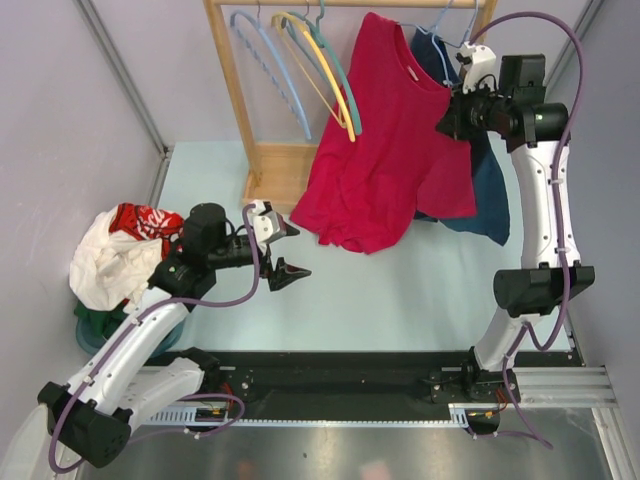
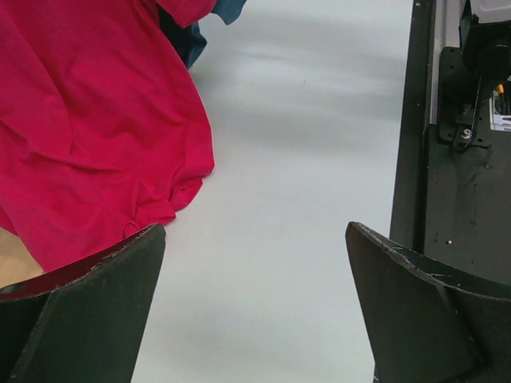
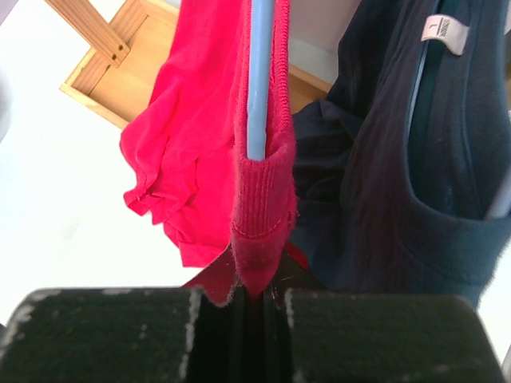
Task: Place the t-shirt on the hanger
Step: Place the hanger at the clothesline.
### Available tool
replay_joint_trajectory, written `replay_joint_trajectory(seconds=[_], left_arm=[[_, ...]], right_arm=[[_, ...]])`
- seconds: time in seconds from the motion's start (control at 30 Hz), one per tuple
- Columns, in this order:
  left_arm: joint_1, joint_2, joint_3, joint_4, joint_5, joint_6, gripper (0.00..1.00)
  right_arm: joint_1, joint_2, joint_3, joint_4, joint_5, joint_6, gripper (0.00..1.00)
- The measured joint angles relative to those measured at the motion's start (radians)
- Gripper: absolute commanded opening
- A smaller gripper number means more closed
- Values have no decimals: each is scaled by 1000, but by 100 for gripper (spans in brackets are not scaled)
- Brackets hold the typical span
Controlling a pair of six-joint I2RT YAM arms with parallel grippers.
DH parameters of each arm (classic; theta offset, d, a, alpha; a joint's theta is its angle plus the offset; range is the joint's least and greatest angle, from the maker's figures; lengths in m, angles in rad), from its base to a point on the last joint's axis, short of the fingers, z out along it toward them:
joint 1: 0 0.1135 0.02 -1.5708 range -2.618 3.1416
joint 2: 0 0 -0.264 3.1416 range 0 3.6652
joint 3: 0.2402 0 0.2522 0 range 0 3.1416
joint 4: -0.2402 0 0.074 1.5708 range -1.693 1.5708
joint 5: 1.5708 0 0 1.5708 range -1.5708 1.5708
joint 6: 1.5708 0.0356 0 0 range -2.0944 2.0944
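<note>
The crimson t-shirt [image 1: 385,150] hangs from the rack at the back, and its hem reaches down to the table. My right gripper [image 1: 447,118] is shut on the ribbed collar [image 3: 262,207] at the shirt's right shoulder. In the right wrist view the pale lavender-blue hanger [image 3: 257,80] runs inside that collar, straight above my right gripper [image 3: 259,295]. The rest of the hanger is hidden by cloth. My left gripper [image 1: 292,250] is open and empty, well above the table by the hem. In the left wrist view the shirt [image 2: 88,120] lies just beyond the left finger of that gripper [image 2: 255,231].
A wooden rack [image 1: 235,90] carries a sky-blue hanger [image 1: 265,60], a yellow one [image 1: 320,75] and a teal one [image 1: 335,60]. A dark blue shirt [image 1: 490,190] hangs right behind the red one. A red-and-white garment heap [image 1: 115,250] lies at the left. The black base rail [image 1: 330,370] runs along the near edge.
</note>
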Motion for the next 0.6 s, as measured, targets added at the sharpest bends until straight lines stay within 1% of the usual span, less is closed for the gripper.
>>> replay_joint_trajectory(seconds=[0.33, 0.37, 0.4, 0.43, 0.47, 0.53, 0.57, 0.6], left_arm=[[5, -14, -26, 0, -12, 0, 100], [6, -17, -31, 0, -17, 0, 100], [6, -20, -34, -1, -19, 0, 100], [7, -21, -35, -3, -21, 0, 100], [8, -24, -36, -3, -23, 0, 100], [14, -29, -36, -4, -25, 0, 100], [16, -32, -37, -4, -25, 0, 100], [20, -35, -40, -3, -25, 0, 100]], right_arm=[[28, 48, 0, -3, 21, -10, 0], [31, 52, 0, -3, 23, -10, 4], [34, 55, 0, -5, 25, -10, 11], [36, 58, 1, -5, 25, -10, 29], [38, 58, 2, -5, 25, -10, 37], [41, 58, 2, -4, 23, -5, 50], [42, 57, 2, -2, 24, -5, 62], [43, 55, 0, 2, 24, -4, 65]])
